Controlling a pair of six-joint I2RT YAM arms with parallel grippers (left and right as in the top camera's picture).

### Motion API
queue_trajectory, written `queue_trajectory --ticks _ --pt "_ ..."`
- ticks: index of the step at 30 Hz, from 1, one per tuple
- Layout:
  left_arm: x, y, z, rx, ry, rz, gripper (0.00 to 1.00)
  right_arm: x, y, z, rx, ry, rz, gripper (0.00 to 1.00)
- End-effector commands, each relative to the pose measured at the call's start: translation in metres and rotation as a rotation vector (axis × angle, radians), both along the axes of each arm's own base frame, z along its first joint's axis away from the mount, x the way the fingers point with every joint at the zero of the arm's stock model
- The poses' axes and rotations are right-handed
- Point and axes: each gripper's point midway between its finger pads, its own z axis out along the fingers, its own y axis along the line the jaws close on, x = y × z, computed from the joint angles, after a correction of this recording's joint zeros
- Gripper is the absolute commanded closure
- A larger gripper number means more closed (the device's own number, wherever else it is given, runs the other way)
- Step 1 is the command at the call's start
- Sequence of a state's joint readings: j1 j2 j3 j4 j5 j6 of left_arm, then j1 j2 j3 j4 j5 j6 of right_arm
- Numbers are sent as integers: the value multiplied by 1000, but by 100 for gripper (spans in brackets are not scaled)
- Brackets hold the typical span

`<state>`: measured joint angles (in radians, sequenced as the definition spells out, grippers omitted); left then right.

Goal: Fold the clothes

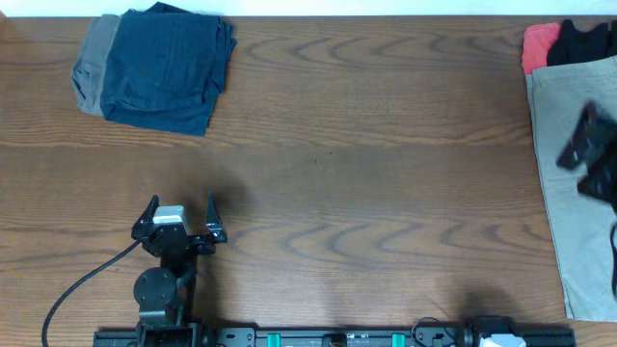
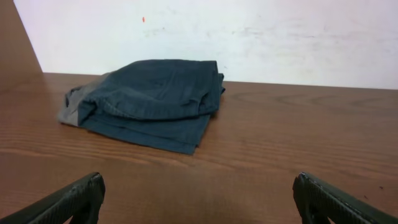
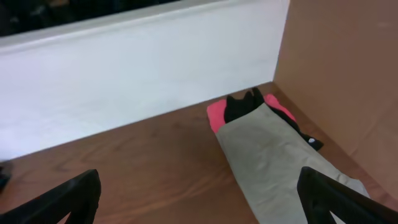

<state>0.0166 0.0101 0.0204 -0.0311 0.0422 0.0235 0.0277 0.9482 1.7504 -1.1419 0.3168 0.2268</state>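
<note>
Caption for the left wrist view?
Open left gripper faces folded navy shorts lying over a grey garment on the wooden table.

On the table (image 1: 366, 145), the top shorts (image 1: 169, 67) are lying on the bottom shorts (image 1: 92, 63) at the far left; the left tool (image 1: 181, 200) is hovering in front of them, well apart; the long garment (image 1: 569, 231) is running along the right edge, under the right tool (image 1: 585, 146); behind it, in the corner, the upper piece (image 1: 586, 39) is lying on the lower piece (image 1: 538, 46).

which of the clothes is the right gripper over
The khaki-beige garment at the right: the right gripper is above it. The red piece and black piece lie past its far end; the navy shorts are far left.
</note>
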Motion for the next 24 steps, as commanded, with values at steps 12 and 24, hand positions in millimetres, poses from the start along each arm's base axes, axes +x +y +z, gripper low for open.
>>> queue_trajectory --ticks 12,24 --pt "-1 0 -16 7 49 4 2 -25 31 -81 40 -125 190 1" --pt "-1 0 -16 7 49 4 2 -3 65 -183 65 -291 389 1"
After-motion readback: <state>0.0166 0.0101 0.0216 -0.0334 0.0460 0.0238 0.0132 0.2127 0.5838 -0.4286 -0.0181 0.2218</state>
